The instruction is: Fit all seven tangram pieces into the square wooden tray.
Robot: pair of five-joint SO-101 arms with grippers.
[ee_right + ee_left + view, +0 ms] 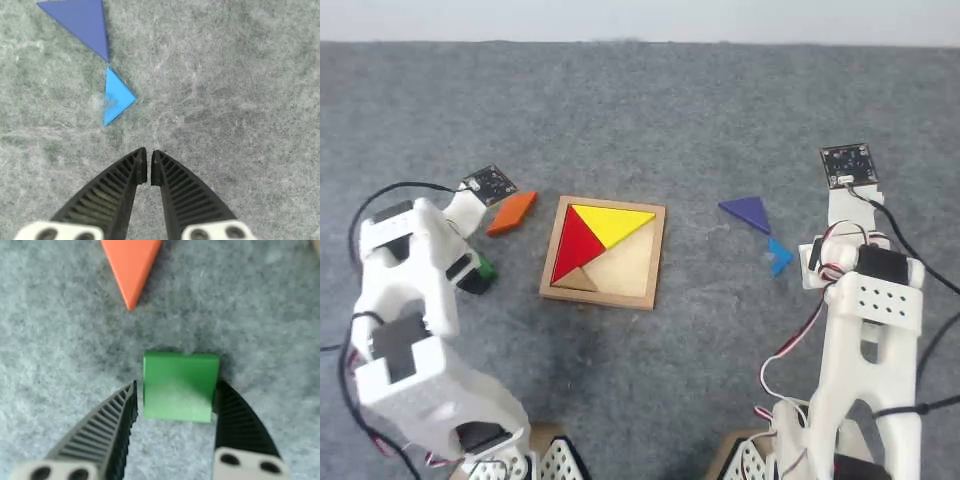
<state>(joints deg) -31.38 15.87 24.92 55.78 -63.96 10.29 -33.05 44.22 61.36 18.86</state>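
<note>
The square wooden tray [653, 262] lies mid-table and holds a red triangle [575, 246], a yellow triangle [613, 223] and a small tan triangle [577, 281]. A green square [180, 387] lies flat on the grey felt between the fingers of my left gripper [177, 385]. One finger touches the square and the other stands a small gap off. An orange parallelogram [132, 265] lies just beyond it. My right gripper [148, 150] is shut and empty, low over the felt. A small light-blue triangle [116, 100] and a purple triangle [82, 20] lie ahead of it.
Grey felt [650, 110] covers the whole table. The orange parallelogram [512, 212] lies just left of the tray. The purple triangle [747, 212] and the blue triangle [778, 256] sit to its right. The green square [485, 268] peeks out beside the left arm [415, 260].
</note>
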